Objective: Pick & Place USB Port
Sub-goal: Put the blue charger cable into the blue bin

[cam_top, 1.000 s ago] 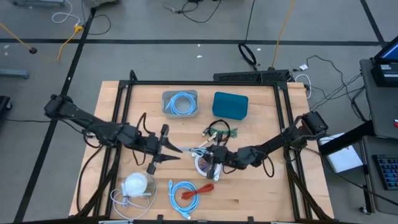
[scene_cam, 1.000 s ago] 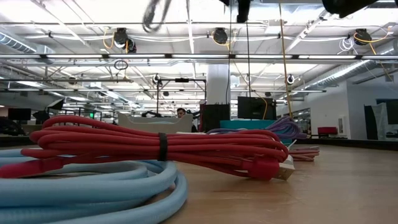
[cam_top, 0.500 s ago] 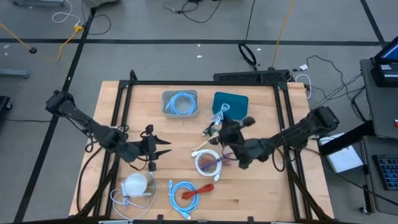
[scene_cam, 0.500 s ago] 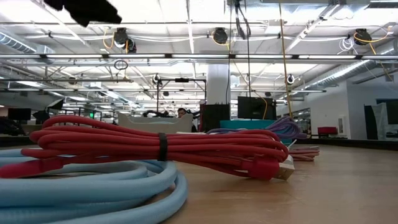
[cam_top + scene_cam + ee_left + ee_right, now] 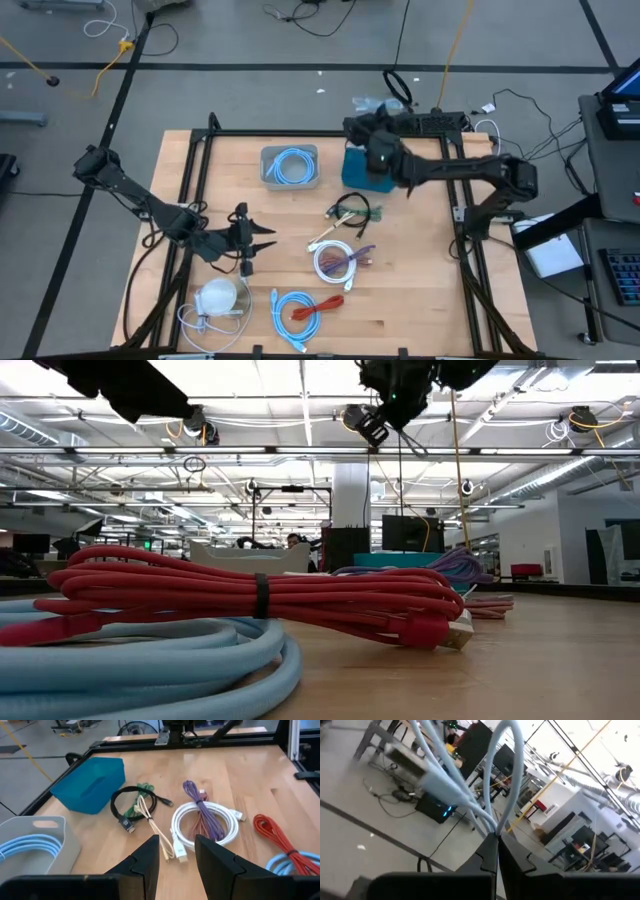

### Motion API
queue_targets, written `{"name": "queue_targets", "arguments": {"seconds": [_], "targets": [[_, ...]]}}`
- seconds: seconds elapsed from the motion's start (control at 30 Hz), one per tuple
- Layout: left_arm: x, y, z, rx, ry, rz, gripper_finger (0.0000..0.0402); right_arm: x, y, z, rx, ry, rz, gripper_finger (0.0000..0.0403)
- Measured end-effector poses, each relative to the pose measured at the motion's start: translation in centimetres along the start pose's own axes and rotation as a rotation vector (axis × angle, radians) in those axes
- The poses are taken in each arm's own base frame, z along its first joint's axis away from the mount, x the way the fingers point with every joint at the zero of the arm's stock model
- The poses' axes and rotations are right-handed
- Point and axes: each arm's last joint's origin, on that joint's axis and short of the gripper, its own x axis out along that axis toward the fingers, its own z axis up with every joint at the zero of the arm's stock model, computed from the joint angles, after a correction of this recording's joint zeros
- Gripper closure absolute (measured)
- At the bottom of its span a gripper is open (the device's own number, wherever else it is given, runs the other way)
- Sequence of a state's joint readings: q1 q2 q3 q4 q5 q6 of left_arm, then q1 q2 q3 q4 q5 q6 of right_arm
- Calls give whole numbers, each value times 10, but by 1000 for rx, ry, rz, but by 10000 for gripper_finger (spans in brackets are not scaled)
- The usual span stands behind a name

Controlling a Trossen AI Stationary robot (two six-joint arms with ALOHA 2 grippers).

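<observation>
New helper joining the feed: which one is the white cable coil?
Start at the blue bin at the table's far edge. Come toward the near edge, past the black cable. The white coil lies flat in a ring, alone in having a purple cable across it.

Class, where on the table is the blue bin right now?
In the high view the blue bin sits at the table's far edge, right of centre, beside the grey tray of light blue cable, with the right gripper raised above its far side.

Grey floor (image 5: 250, 90) with black tape lines (image 5: 300, 68).
</observation>
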State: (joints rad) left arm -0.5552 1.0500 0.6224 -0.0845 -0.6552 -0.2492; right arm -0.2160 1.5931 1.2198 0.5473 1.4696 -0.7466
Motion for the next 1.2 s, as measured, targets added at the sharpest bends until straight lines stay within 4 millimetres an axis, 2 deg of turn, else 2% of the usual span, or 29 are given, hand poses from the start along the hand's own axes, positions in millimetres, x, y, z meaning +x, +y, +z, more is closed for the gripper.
{"name": "queue_targets", "arguments": {"seconds": [0.1,0.2,0.3,0.37,0.43,0.5,0.67,0.8,1.1,1.2], "targets": [[0,0,0,3,0,0,273,13,4,-4,-74,-30,48,403],[0,0,-2,15,5,1,273,10,16,-19,-215,-44,157,403],[2,2,-8,19,17,11,273,6,29,-49,-275,22,443,403],[4,4,-11,3,14,18,273,13,33,-71,-229,187,645,403],[6,6,-15,-15,18,28,273,17,38,-87,-254,299,641,403],[7,7,-17,-23,26,32,273,14,38,-99,-347,330,575,403],[9,9,-16,-38,26,19,273,-6,39,-102,-416,367,777,403],[9,9,-16,-32,26,19,273,-19,38,-106,-500,372,818,403],[8,8,-17,-32,29,9,273,-21,38,-108,-466,400,798,403],[8,8,-17,-38,30,8,273,-18,42,-115,-436,400,790,403]]}}
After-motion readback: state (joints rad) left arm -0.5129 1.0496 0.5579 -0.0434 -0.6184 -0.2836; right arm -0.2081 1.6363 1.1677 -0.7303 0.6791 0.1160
